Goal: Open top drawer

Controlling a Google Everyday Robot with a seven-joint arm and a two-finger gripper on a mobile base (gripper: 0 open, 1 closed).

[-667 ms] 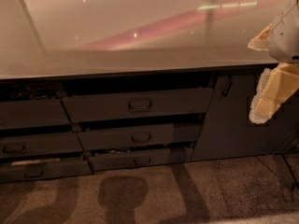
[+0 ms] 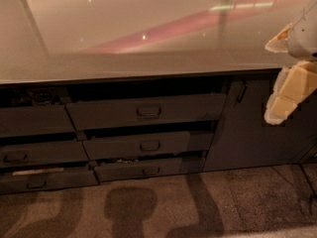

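Note:
The top drawer (image 2: 146,111) is the widest dark grey front under the counter, with a small rectangular pull handle (image 2: 148,112) at its centre. A dark gap shows above the front, which stands slightly out from the cabinet. My gripper (image 2: 283,97), pale yellow, hangs at the right edge of the camera view, in front of the cabinet door and well to the right of the drawer. It touches nothing.
A glossy pale countertop (image 2: 148,43) spans the top. Two narrower drawers (image 2: 148,146) sit below the top one, and more drawers (image 2: 29,157) stack at the left. A dark cabinet door (image 2: 242,128) with a vertical handle is at the right. Speckled floor (image 2: 163,207) lies below.

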